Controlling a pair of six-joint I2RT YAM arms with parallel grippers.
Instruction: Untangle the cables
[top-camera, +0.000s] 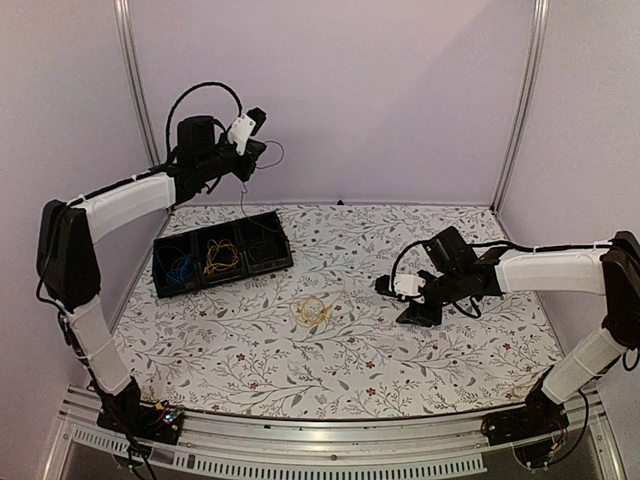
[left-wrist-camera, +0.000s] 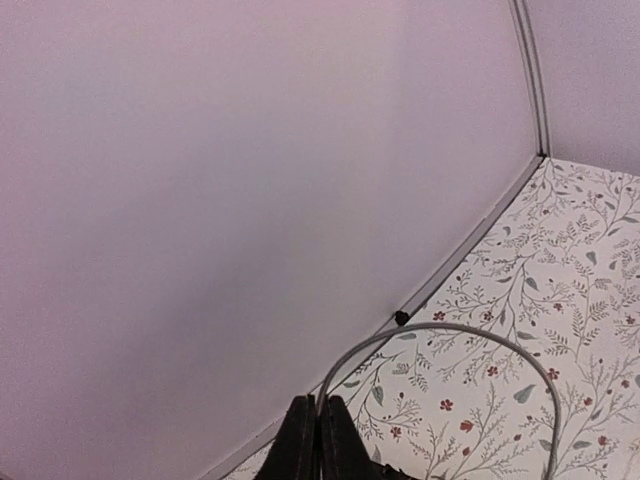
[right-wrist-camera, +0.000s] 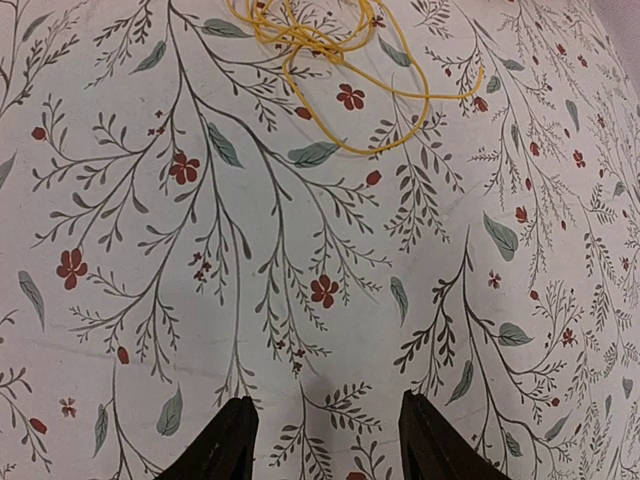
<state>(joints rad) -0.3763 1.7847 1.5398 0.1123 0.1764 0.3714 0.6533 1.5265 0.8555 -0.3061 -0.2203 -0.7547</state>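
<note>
Your right gripper (right-wrist-camera: 325, 425), jaws apart and empty, is hovering low with the loose yellow cable (right-wrist-camera: 330, 40) lying straight ahead on the table (right-wrist-camera: 250, 300); your farther left gripper (left-wrist-camera: 320, 440) is pinching a thin grey cable (left-wrist-camera: 440, 335) up high.

Lab enclosure: blank walls (top-camera: 380, 90), aluminium rails (top-camera: 521, 100)

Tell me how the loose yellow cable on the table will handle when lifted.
Probably floppy: the yellow cable lies in thin, uneven loops on the table, so lifted it would likely sag and unwind. It looks light; a push would probably smear the loops rather than shift them whole. It might slip from the right gripper unless pinched where strands bunch.
</note>
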